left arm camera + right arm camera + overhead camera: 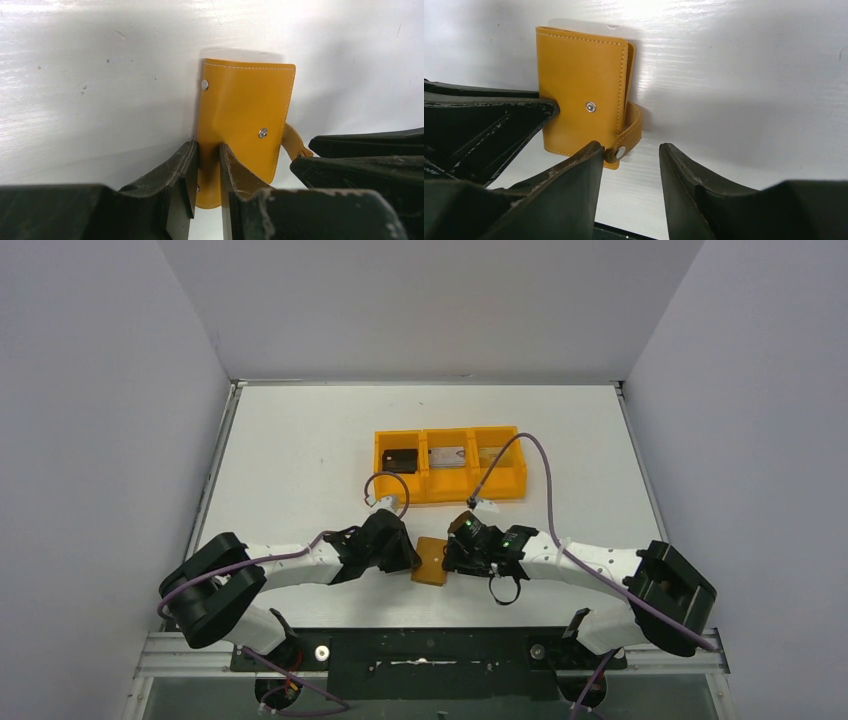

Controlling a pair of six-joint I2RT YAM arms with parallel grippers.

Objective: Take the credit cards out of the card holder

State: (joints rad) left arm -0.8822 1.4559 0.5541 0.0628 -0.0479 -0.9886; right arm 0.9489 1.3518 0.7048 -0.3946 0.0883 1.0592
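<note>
Folded shut, the small flat mustard-tan leather-like card holder [579, 85] hides its pockets, so any contents cannot be made out. Its left edge is between the dark fingers of the left tool [207, 150], which clamp it tightly. It has white stitching, silver studs, and an unfastened strap [631, 125] curling beside the right tool [631, 150], whose jaws stand apart, gripping nothing. It sits between both tools over the white worktop [300, 460], nearer than the bright orange three-compartment plastic tray [440, 496]. There a dark credit card [400, 460] and a silvery credit card [447, 456] lie; the right compartment's contents are unclear.
</note>
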